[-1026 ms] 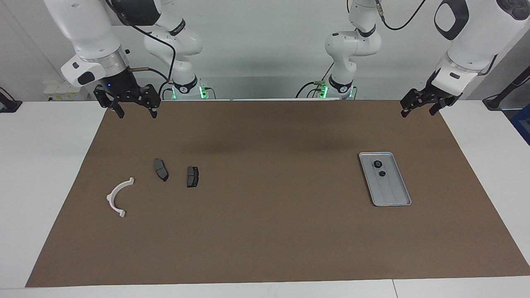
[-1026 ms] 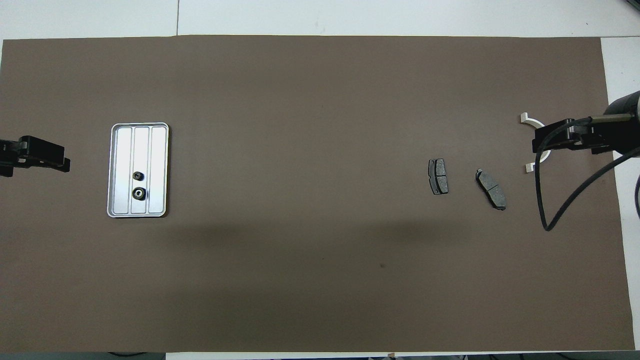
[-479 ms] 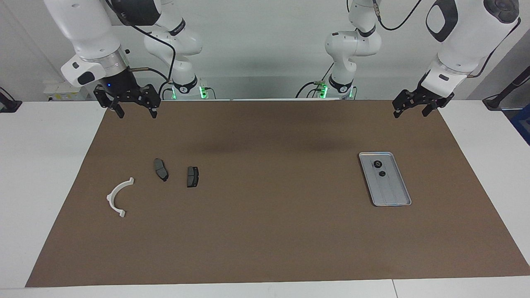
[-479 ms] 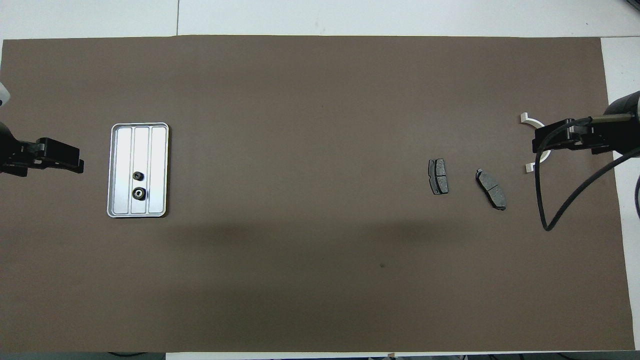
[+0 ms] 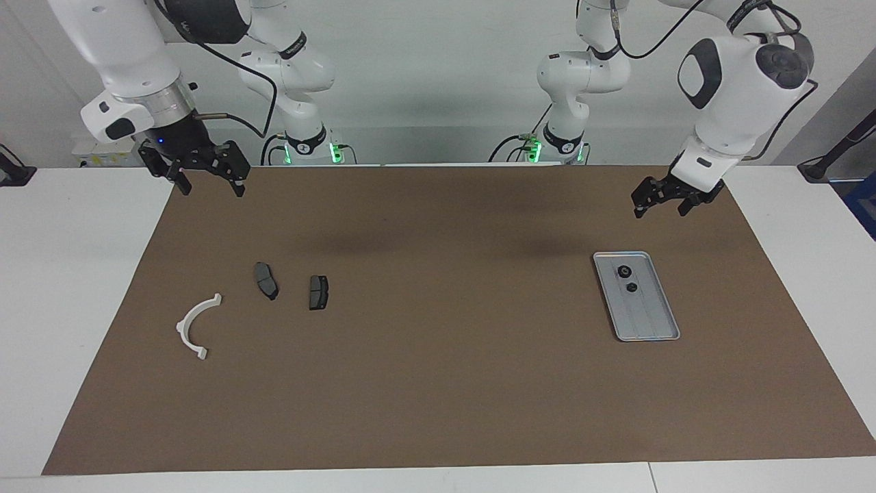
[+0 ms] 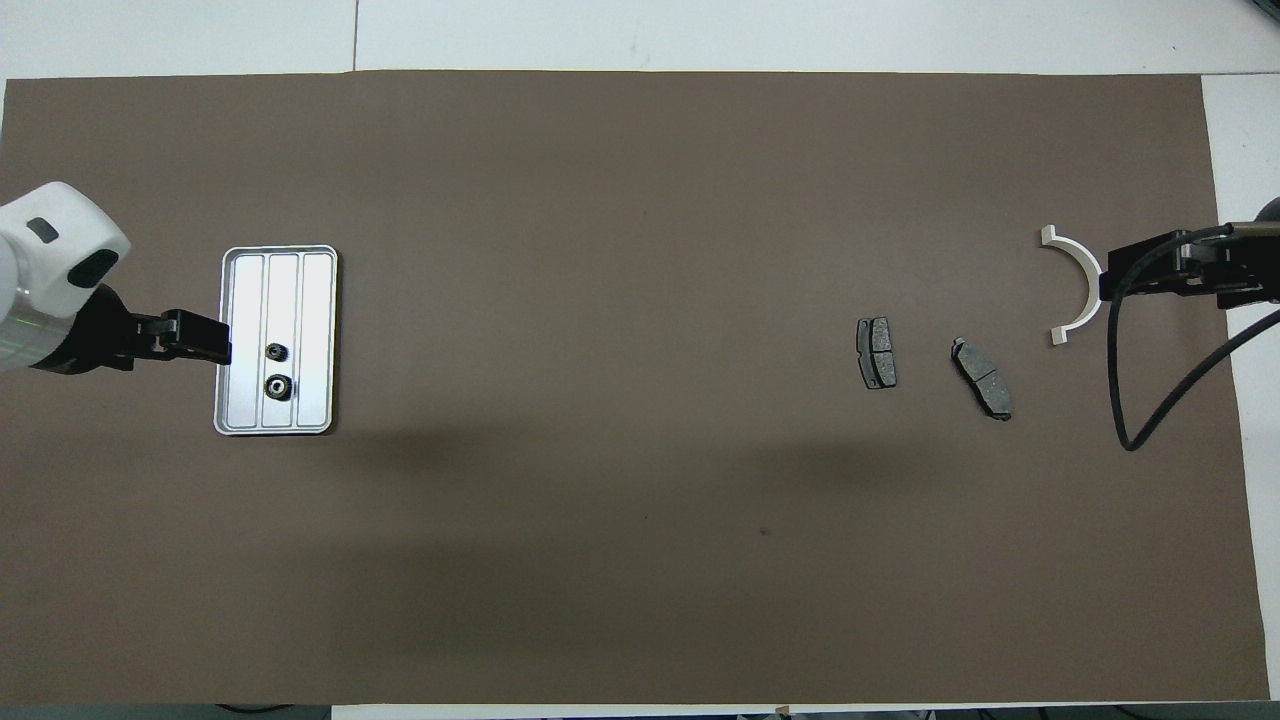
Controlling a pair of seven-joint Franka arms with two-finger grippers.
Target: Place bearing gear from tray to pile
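Brown mat covers the counter. Tray sits twd left arm's end w/ two small dark gears in its robot-side half. Pile twd right arm's end: white half-ring bracket & two dark plates. Left end effector hangs over tray's edge, fingers spread, empty. Right end effector up over mat edge, spread, empty.

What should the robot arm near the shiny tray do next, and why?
Probably lower the left gripper onto a small black bearing gear in the flat silver-grey metal tray: both gears lie there, and the gripper hangs above the tray's robot-side end, holding nothing.
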